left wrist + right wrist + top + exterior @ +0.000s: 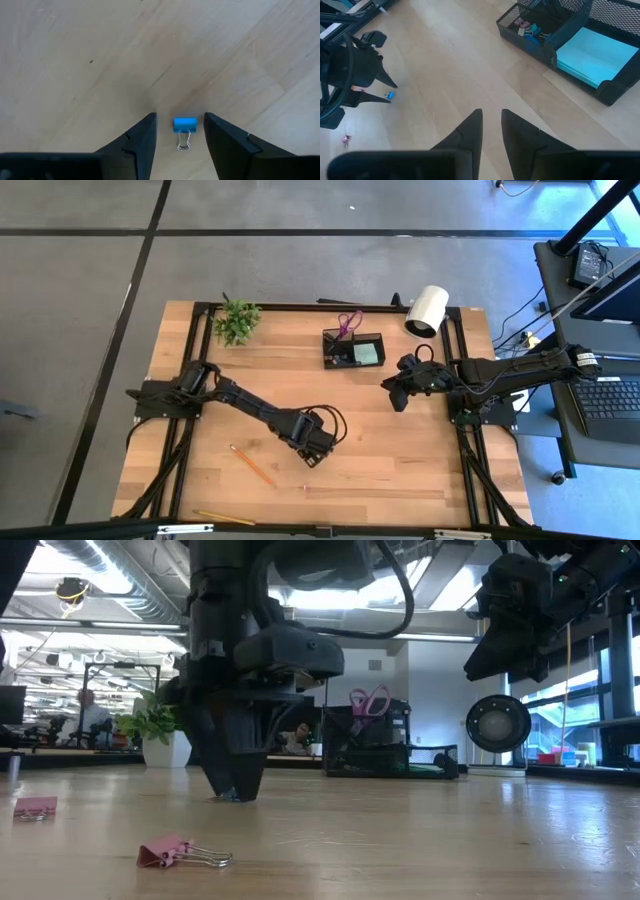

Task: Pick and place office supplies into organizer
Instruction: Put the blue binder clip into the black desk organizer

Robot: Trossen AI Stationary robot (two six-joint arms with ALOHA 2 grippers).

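A small blue binder clip (185, 125) lies flat on the wooden table, its wire handles pointing toward the wrist camera. My left gripper (180, 116) points down over it and is open, with one finger on each side of the clip and a gap to both. The right wrist view shows the same gripper (385, 90) and clip (390, 95). The black mesh organizer (352, 350) stands at the far middle. It holds purple scissors (348, 322), a light-green pad (367, 354) and a few clips (527, 27). My right gripper (491, 112) hangs in the air to the right of the organizer, narrowly open and empty.
An orange pencil (252, 465) and a yellow pencil (222, 518) lie near the front left. Two pink binder clips (175, 852) (35, 807) lie near the front edge. A potted plant (237, 320) and a white cylinder (427, 310) stand at the far edge.
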